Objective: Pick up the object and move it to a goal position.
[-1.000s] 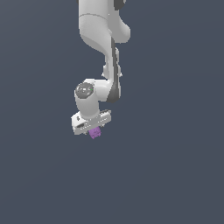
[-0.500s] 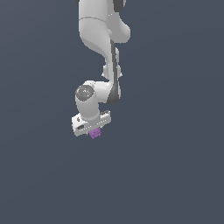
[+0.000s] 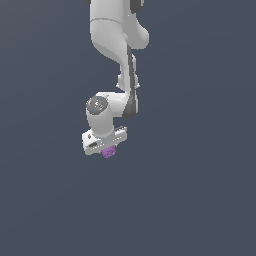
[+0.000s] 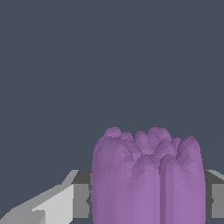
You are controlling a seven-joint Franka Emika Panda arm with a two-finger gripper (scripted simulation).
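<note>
**Gripper clamped on the purple object**

Gripper [image 3: 107, 149] points downward at the end of the white arm [image 3: 117, 45], and its fingers are closed onto the object [image 3: 108, 152], a small purple lump with a bumpy surface. In the exterior view the object peeks out just beneath the white gripper body, much smaller than the gripper itself, with plain dark grey background all around it and the floor touching it from below.

From the wrist view the object [image 4: 148, 177] fills the space between the fingers: a roughly cube-shaped piece with a knobbly top of rounded bumps. One grey finger [image 4: 81, 197] presses against one side of it and another against the opposite side, both touching the purple surface.

Above the gripper, the arm's wrist joint shows a round grey cap [image 3: 97, 105], and the arm links rise toward the upper edge of the exterior view.
</note>
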